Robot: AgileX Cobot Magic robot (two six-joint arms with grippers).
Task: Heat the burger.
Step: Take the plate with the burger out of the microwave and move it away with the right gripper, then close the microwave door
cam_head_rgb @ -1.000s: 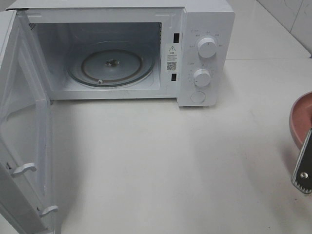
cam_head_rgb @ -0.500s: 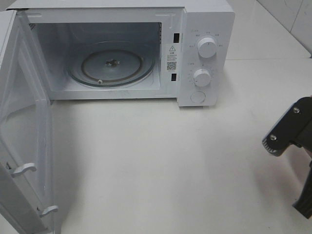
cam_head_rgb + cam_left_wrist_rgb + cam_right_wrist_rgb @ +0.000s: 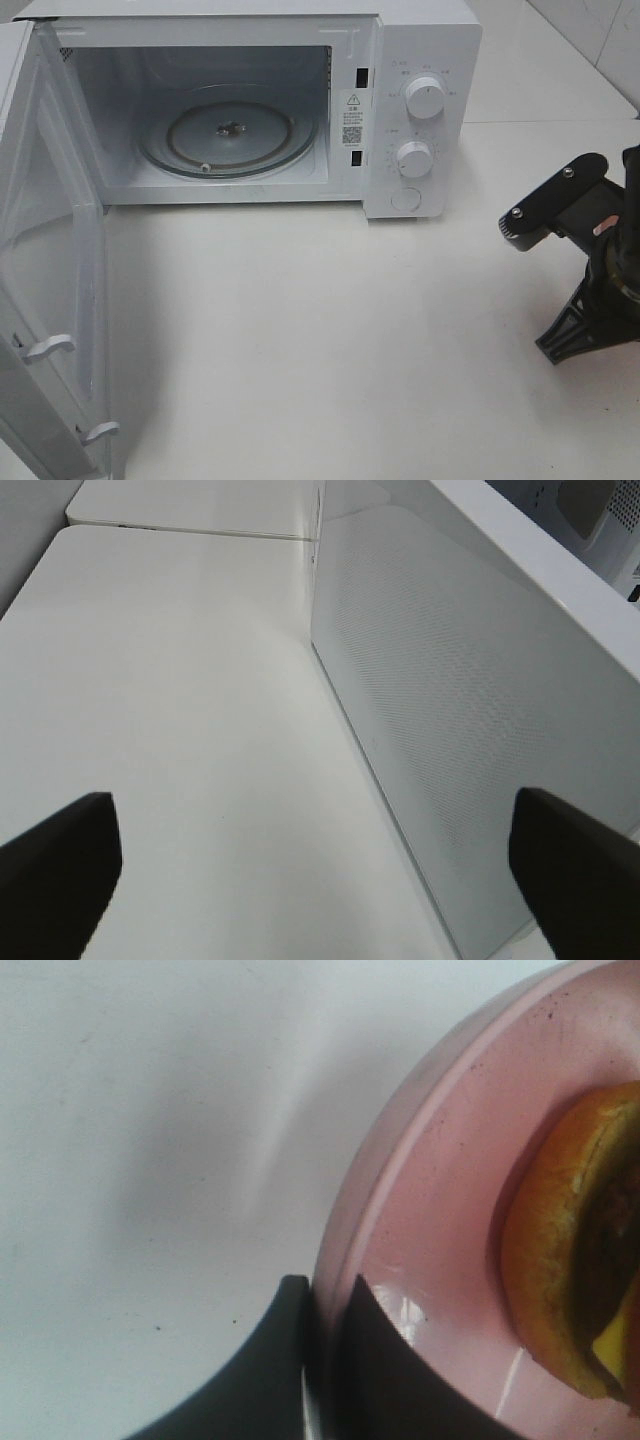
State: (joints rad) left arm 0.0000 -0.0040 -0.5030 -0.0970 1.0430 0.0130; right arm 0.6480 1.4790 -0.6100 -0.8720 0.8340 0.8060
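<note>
Nearest the high camera, at the left edge, the microwave door [image 3: 45, 300] stands swung fully open, with two white latch hooks [image 3: 50, 346] projecting from its inner face. Beside the outer face of that door, the left hand [image 3: 315, 865] is released, its dark fingers [image 3: 60, 865] spread wide over the bare white surface [image 3: 330, 340] and holding nothing. On the right side of the surface, the right hand [image 3: 322, 1360] is clenched on the rim of the pink plate [image 3: 420, 1260], one finger outside the rim and one inside. The burger [image 3: 575, 1250] rests on this plate, toward its centre, clear of the fingers; the bun, a dark patty and a yellow cheese edge are visible. In the high view the right arm [image 3: 590, 260] covers the plate. Farther back stands the white microwave [image 3: 420, 60], its cavity exposed and its glass turntable [image 3: 230, 135] bare. Two round knobs [image 3: 425, 98] and a button occupy its control panel.
</note>
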